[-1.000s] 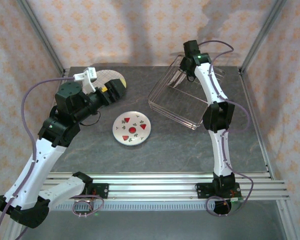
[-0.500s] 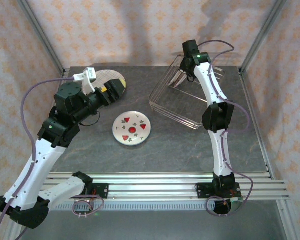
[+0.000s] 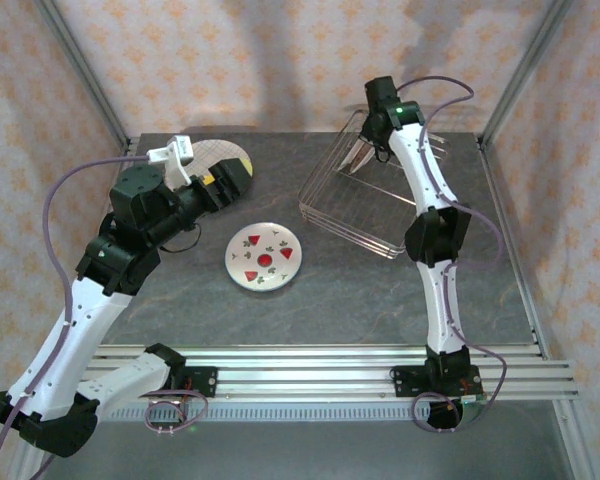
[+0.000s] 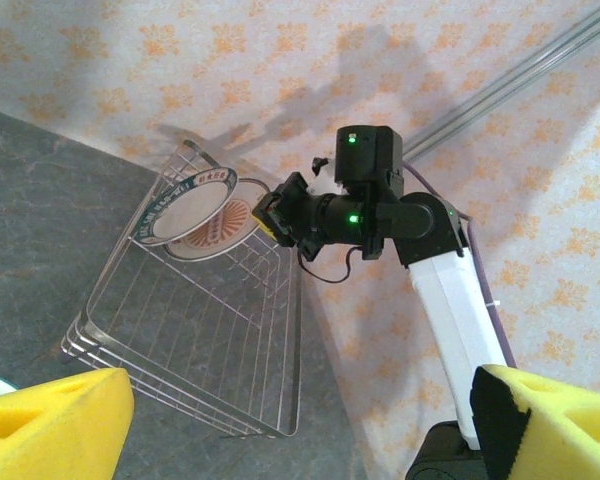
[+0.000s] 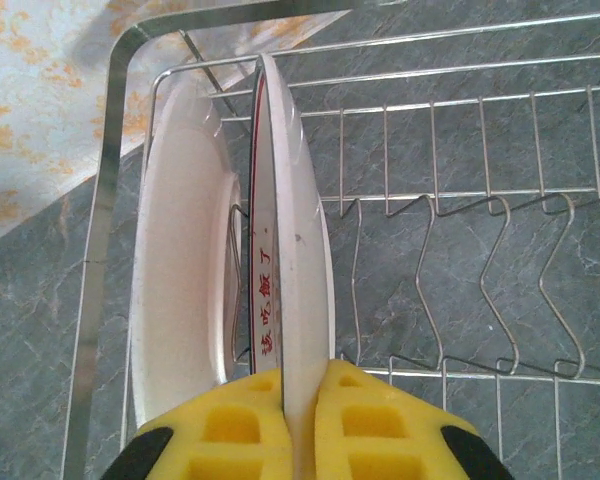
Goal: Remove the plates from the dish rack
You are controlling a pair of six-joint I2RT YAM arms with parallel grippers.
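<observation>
The rack (image 3: 345, 232) stood at 1 o'clock on the tabletop (image 3: 330, 300), with two plates upright between its prongs, so that only their rims could be reached from above. For this reason the right hand (image 5: 298, 385) came at them edge-on and was clenched on the rim of the nearer plate (image 5: 300, 270), one yellow pad on each face. The second plate (image 5: 180, 270) stood just beside it, at its 9 o'clock. I judge a straight lift was needed, or the neighbour could be dragged along. A plate with red shapes (image 3: 263, 256) lay flat at the centre, and a plaid plate (image 3: 232, 158) at 11 o'clock. The left hand (image 3: 223, 183) hung over the plaid one, released and wide, holding nothing.
</observation>
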